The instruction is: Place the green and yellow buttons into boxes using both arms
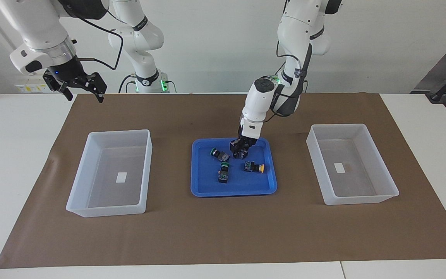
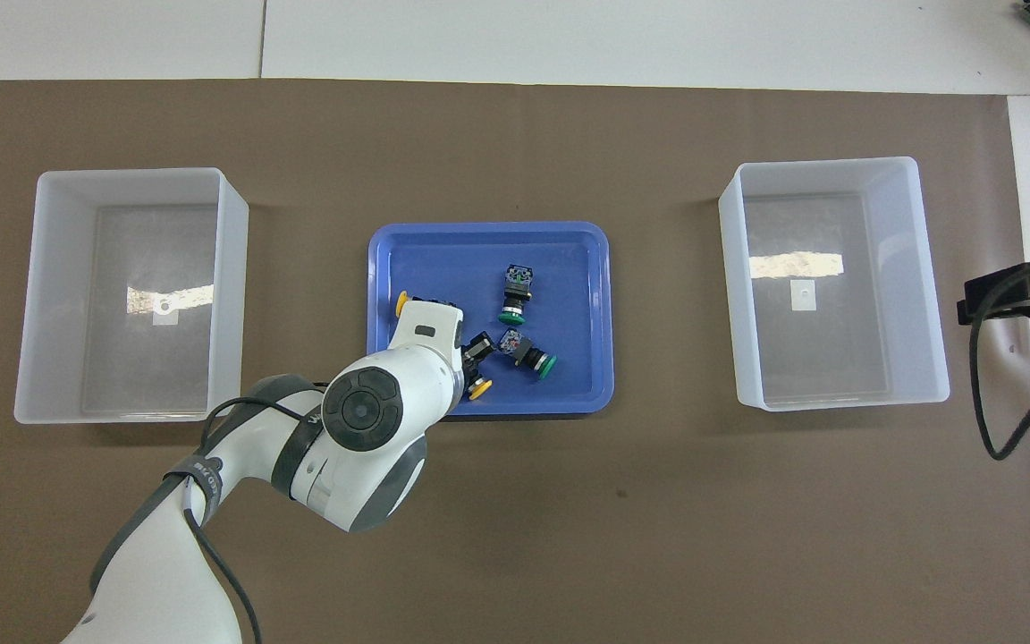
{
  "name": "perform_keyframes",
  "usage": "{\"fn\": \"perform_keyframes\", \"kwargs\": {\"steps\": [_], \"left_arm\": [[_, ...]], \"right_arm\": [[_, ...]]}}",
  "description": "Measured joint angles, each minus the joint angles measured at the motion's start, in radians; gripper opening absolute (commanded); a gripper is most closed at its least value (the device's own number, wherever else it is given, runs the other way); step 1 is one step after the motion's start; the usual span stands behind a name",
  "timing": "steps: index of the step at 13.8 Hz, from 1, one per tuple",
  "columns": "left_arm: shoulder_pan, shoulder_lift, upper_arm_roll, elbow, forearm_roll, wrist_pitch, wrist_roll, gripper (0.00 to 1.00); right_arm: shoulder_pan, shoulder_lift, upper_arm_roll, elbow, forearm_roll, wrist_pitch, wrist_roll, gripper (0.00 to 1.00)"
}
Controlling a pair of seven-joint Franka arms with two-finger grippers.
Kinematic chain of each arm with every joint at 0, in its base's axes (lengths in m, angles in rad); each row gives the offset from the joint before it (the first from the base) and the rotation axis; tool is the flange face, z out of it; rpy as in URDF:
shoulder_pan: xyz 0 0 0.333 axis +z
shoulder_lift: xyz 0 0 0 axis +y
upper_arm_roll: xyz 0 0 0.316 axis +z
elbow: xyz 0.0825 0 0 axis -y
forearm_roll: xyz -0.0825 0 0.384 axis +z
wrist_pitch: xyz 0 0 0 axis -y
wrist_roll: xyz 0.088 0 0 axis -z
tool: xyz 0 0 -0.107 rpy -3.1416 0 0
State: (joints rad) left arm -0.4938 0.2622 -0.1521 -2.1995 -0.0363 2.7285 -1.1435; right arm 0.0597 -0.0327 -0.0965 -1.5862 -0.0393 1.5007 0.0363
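I see my left gripper (image 1: 241, 149) closing on a yellow button (image 2: 479, 386) at the blue tray's (image 1: 207, 189) robot-side edge; right gripper (image 1: 80, 87) waits, jaws apart.

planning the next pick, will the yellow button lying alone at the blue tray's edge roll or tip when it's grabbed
The yellow button probably will not tip: it already lies on its side in the blue tray. Its round cap could let it pivot or roll a little if nudged, though the blocky black body should check that. It looks small and rigid, so likely light.
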Motion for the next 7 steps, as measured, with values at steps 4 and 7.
{"fn": "perform_keyframes", "kwargs": {"steps": [4, 7], "left_arm": [[0.002, 0.005, 0.008, 0.064, 0.000, -0.114, 0.000, 0.00], [0.032, 0.002, 0.020, 0.157, 0.000, -0.257, 0.003, 0.00]], "right_arm": [[0.001, 0.000, 0.003, 0.000, 0.003, 0.000, 0.000, 1.00], [0.002, 0.000, 0.049, 0.001, 0.012, 0.019, 0.044, 1.00]]}}
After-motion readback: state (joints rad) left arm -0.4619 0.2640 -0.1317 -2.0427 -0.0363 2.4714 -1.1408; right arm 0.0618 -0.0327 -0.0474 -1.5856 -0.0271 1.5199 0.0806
